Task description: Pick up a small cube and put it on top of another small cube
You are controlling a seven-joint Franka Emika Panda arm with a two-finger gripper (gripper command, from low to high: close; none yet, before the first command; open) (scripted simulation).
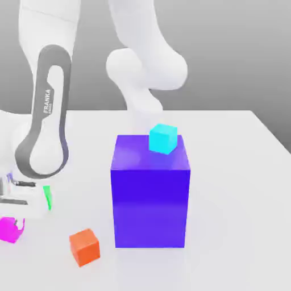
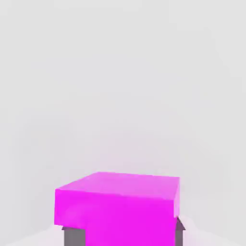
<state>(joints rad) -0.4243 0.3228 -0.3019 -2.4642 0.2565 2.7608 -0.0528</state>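
Now gripper (image 1: 12,223) clamped on magenta cube (image 1: 9,229) — fingers (image 2: 73,235) flank it. Orange cube (image 1: 84,246), likely target, lies at 7 o'clock in exterior view — near, apart.

Simulated tabletop workspace
Flat-shaded colour cubes on a plain white table (image 1: 238,170), featureless grey backdrop, no furnishings.

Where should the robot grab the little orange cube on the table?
Probably from straight above, fingers closing on two opposite side faces of the orange cube. It sits flat on the table with open space all round and flat, parallel sides. Since it is turned slightly, the gripper should turn to match.
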